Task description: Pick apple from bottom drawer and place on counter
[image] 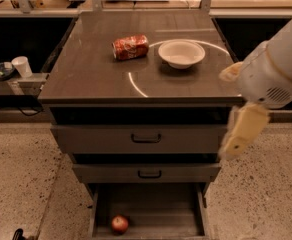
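The small red apple [119, 224] lies at the front left of the open bottom drawer [161, 207], on its dark floor. The counter [91, 71] is the glossy grey-brown cabinet top above. My gripper [242, 133] hangs blurred at the right of the cabinet, level with the top drawer front, below the white arm [278, 69]. It is well above and to the right of the apple and holds nothing that I can see.
A crushed red soda can [130, 47] and a white bowl [181, 53] sit on the counter. Two wider drawers with black handles [146, 138] [149, 173] are closed above the open one. A paper cup [22, 66] stands on a shelf at left.
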You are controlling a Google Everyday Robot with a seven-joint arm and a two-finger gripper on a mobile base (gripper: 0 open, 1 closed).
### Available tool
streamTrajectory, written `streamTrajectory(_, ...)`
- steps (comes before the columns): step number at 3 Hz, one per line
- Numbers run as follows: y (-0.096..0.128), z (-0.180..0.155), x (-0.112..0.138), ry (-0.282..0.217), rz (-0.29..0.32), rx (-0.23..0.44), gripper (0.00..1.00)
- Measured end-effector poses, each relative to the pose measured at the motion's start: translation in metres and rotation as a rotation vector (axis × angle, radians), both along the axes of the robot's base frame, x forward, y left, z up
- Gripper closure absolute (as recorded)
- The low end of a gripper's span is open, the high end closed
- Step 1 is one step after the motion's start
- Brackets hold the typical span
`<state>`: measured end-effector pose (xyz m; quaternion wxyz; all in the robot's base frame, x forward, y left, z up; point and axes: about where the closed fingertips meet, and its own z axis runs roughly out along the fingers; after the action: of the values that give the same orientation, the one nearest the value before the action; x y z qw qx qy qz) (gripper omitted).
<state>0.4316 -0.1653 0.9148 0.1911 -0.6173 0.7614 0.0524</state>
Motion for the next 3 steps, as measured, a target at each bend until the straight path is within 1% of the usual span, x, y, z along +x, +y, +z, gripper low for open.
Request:
streamTrajectory(1,0.089,-0.065,-0.017,0.055,0.117,0.182,0.0)
streamTrajectory(2,0.11,-0.088,-0.026,0.07,0.127,0.198,0.0)
streamTrajectory(3,0.111,-0.082,-0.027,0.063,0.141,0.201,0.0)
